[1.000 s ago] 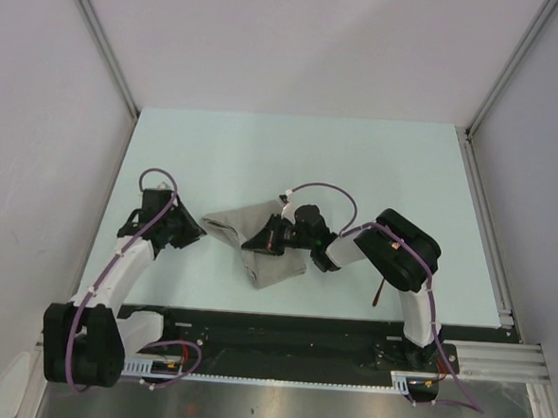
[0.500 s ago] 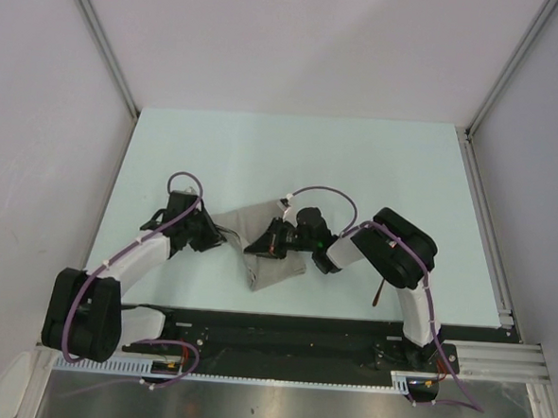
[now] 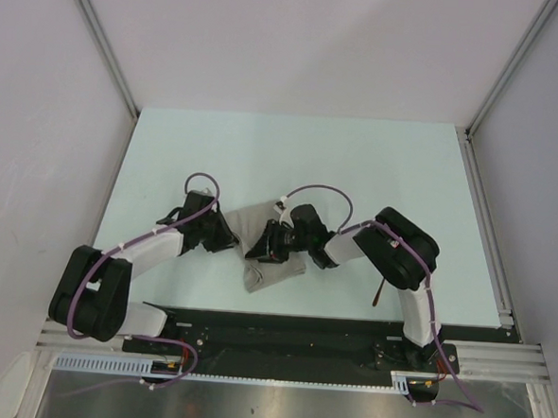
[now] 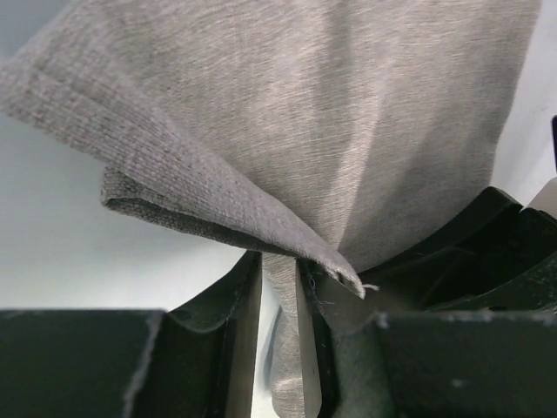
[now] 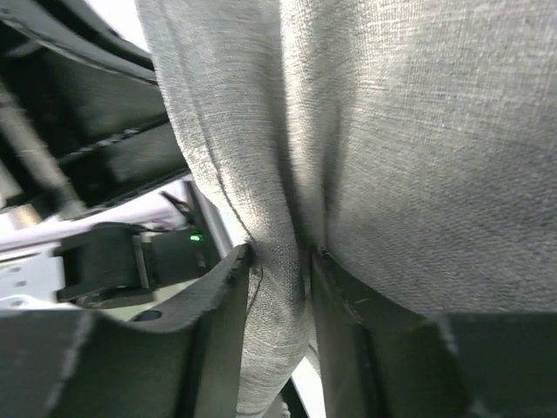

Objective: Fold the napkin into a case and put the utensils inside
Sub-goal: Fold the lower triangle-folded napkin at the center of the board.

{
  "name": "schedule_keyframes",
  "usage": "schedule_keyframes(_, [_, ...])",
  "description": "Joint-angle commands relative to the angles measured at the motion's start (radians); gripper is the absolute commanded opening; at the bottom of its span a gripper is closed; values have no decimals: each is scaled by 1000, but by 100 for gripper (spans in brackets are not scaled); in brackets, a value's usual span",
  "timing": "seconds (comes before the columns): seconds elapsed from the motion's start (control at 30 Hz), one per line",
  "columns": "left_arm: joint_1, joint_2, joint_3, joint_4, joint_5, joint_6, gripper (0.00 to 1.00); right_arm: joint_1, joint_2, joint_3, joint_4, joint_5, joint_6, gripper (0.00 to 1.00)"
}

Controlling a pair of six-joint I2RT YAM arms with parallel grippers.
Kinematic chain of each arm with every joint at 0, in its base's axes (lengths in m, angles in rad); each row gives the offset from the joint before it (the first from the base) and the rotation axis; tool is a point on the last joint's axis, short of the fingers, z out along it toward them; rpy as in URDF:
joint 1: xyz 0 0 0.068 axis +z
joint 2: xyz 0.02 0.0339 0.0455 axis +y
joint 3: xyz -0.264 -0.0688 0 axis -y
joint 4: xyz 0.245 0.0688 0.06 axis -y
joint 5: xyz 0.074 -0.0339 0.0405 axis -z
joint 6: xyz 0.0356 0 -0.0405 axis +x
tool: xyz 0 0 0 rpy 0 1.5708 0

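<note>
Napkin, crumpled grey-beige, bunches inside left tool and right tool

A robotics lab test cell is shown. A pale table is boxed in by plain white panels held in aluminium posts. Two robot arms, the left arm and the right arm, are bolted to a black base plate, with purple cables looped along them.

The left arm and right arm are white tubes between chunky black joints, with purple cables looping along them; the left gripper has matte black, scuffed fingers
</note>
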Motion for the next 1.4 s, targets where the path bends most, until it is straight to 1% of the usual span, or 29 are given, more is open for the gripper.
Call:
schedule_keyframes(0.0, [-27, -39, 48, 35, -27, -17, 26, 11, -121, 90, -288, 45, -208, 44])
schedule_keyframes(0.03, [-29, -44, 48, 35, -28, -17, 27, 16, -135, 133, -399, 64, -285, 45])
schedule_keyframes(0.07, [-32, -47, 47, 38, -27, -18, 27, 17, -147, 150, -450, 97, -317, 47])
schedule_keyframes(0.1, [-32, -46, 48, 40, -27, -17, 27, 29, -169, 174, -548, 113, -356, 50])
schedule_keyframes(0.17, [-33, -30, 50, 41, -22, -15, 27, 40, -182, 245, -642, 175, -447, 52])
schedule_keyframes(0.23, [-33, -21, 53, 44, -16, -14, 27, 58, -199, 306, -766, 222, -526, 57])
schedule_keyframes(0.3, [-33, -15, 54, 52, -10, -15, 27, 65, -189, 345, -848, 262, -573, 61])
schedule_keyframes(0.33, [-35, -15, 54, 55, -7, -18, 27, 74, -180, 364, -871, 268, -608, 62])
schedule_keyframes(0.53, [-35, -30, 65, 55, -16, -20, 27, 115, -94, 477, -949, 364, -682, 64])
schedule_keyframes(0.7, [-35, -24, 70, 49, -16, -15, 27, 158, -48, 562, -997, 501, -732, 63])
schedule_keyframes(0.83, [-35, -30, 68, 43, -24, -11, 27, 168, -26, 581, -1012, 555, -729, 57])
schedule_keyframes(0.9, [-35, -39, 68, 26, -47, -1, 27, 171, -37, 573, -997, 550, -725, 50])
schedule_keyframes(0.97, [-33, -62, 70, -3, -73, 14, 28, 171, -41, 570, -992, 547, -719, 45])
schedule_keyframes(1.07, [-21, -111, 74, -57, -122, 37, 31, 167, -41, 572, -988, 527, -713, 37])
schedule_keyframes(1.1, [-13, -125, 76, -78, -143, 45, 36, 166, -38, 575, -988, 523, -710, 36])
schedule_keyframes(1.17, [19, -159, 80, -143, -159, 71, 40, 164, -37, 572, -985, 510, -702, 33])
schedule_keyframes(1.2, [31, -200, 80, -164, -186, 77, 45, 164, -40, 572, -982, 507, -700, 33])
schedule_keyframes(1.3, [111, -294, 76, -232, -237, 109, 55, 161, -38, 570, -977, 500, -688, 30])
schedule_keyframes(1.37, [141, -322, 71, -268, -294, 121, 57, 160, -41, 569, -975, 499, -680, 31])
